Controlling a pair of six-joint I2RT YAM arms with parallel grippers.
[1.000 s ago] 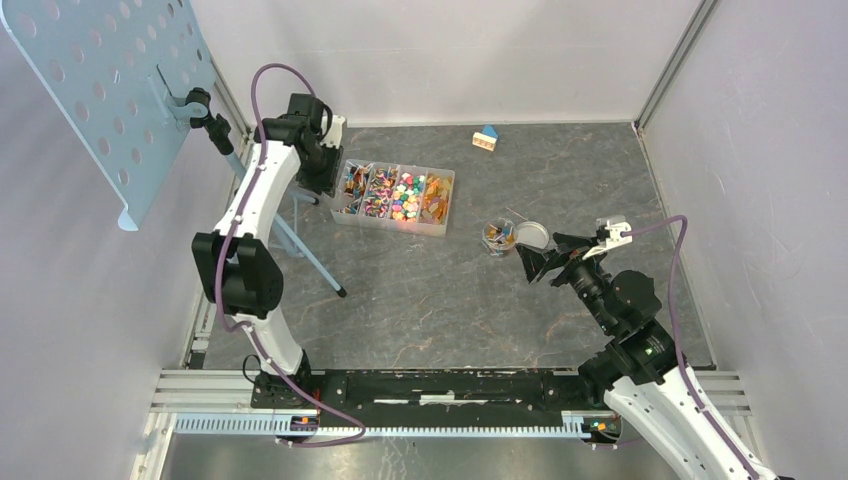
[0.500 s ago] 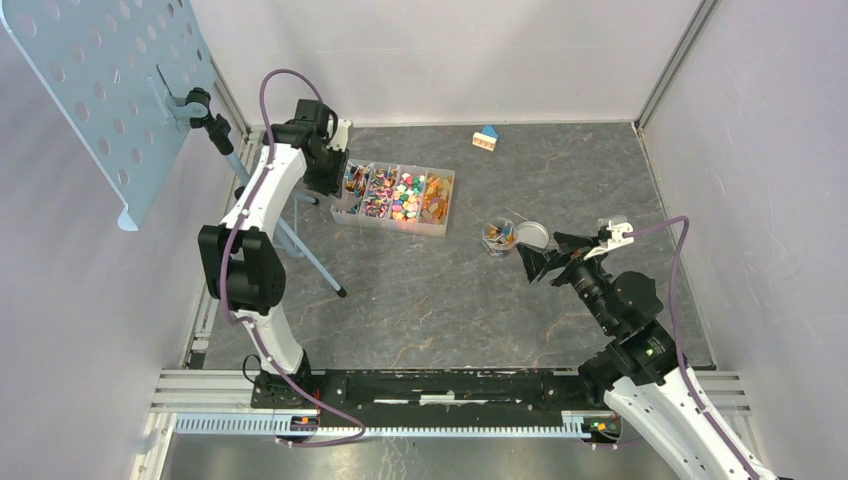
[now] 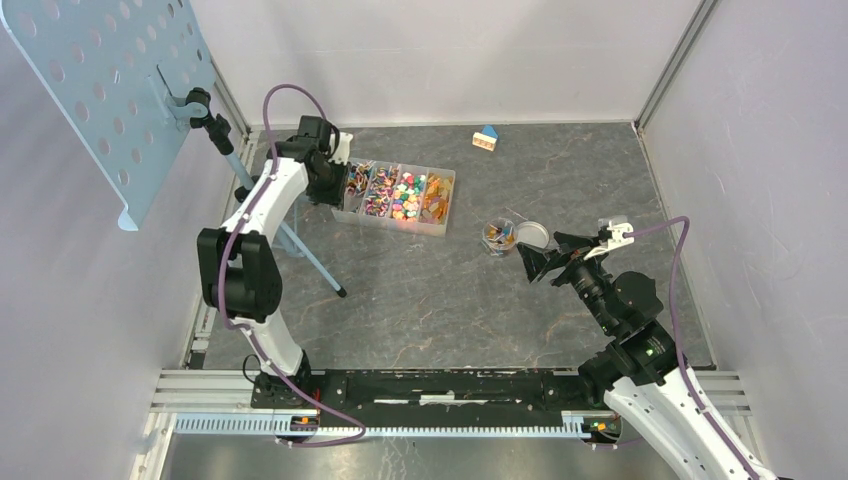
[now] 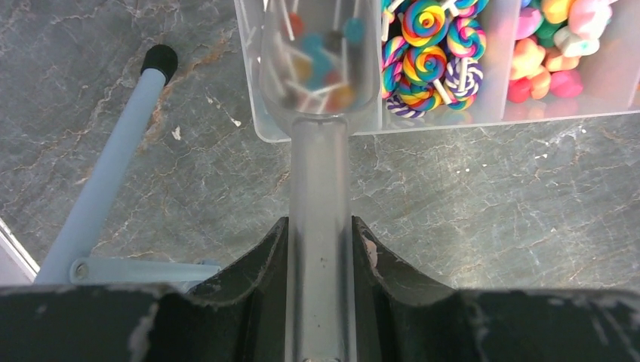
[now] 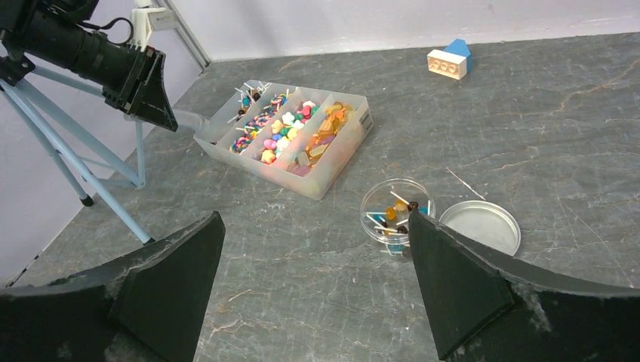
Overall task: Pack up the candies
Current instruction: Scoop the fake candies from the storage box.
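My left gripper [image 4: 319, 230] is shut on the handle of a clear plastic scoop [image 4: 319, 173]. The scoop's bowl lies in the leftmost compartment of a clear divided box [image 4: 453, 124] and holds several small ball lollipops [image 4: 321, 53]. Swirl lollipops [image 4: 426, 60] fill the compartment beside it. In the top view the left gripper [image 3: 335, 178] is at the box's left end [image 3: 400, 224], and candies [image 3: 405, 193] fill all compartments but the leftmost. My right gripper [image 5: 313, 226] is open and empty, just near of a small round clear jar [image 5: 364, 207] holding a few candies [image 5: 396, 211].
The jar's metal lid [image 5: 480, 226] lies beside the jar on its right. A blue-roofed toy house [image 3: 486, 138] stands at the back. A blue tripod [image 3: 300, 245] carrying a perforated panel [image 3: 100, 80] stands left of the box, with one leg [image 4: 113, 166] close to my left gripper.
My left gripper has moved slightly down, bringing the scoop into the box's left end. The right arm has not moved.
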